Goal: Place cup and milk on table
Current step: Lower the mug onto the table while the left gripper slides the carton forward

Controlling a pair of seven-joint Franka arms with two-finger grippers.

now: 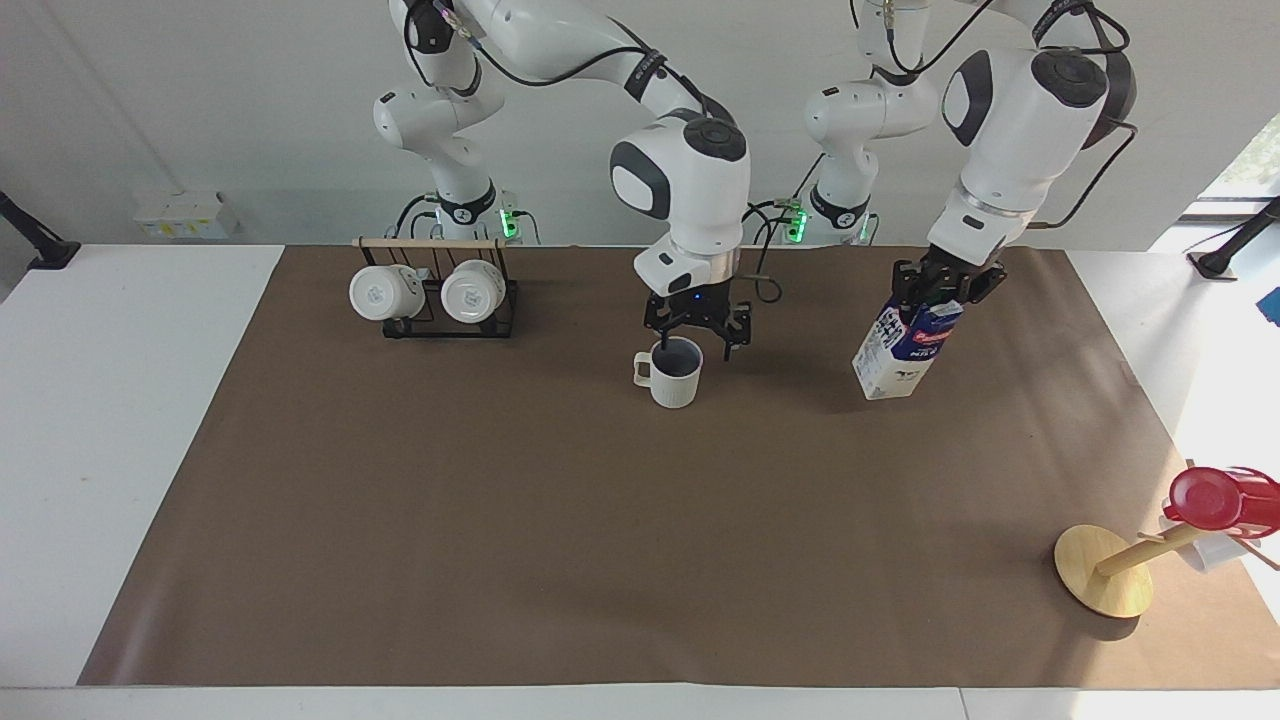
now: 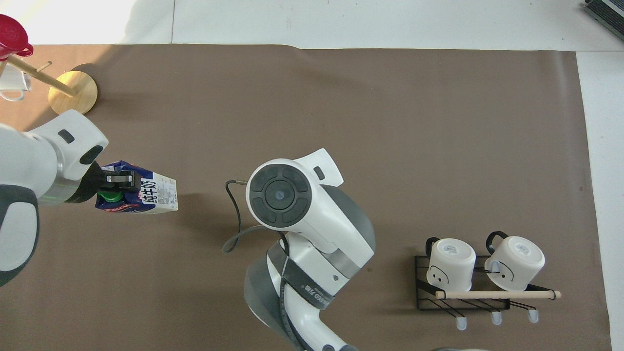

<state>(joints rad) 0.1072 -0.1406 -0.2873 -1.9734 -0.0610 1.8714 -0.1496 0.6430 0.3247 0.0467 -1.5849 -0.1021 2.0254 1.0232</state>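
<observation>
The cup [image 1: 673, 377] stands upright on the table [image 1: 120, 400], handle toward the mug rack [image 1: 437, 295], directly under my right gripper [image 1: 697, 336], whose fingers are spread apart and clear of the rim (released, I judge). Toward my left arm's end from the cup, the milk [image 1: 896, 349] hangs about upright in my left gripper [image 1: 943, 287], which is clamped on its top. Its long axis is about vertical, so it needs no righting before it goes down.
</observation>
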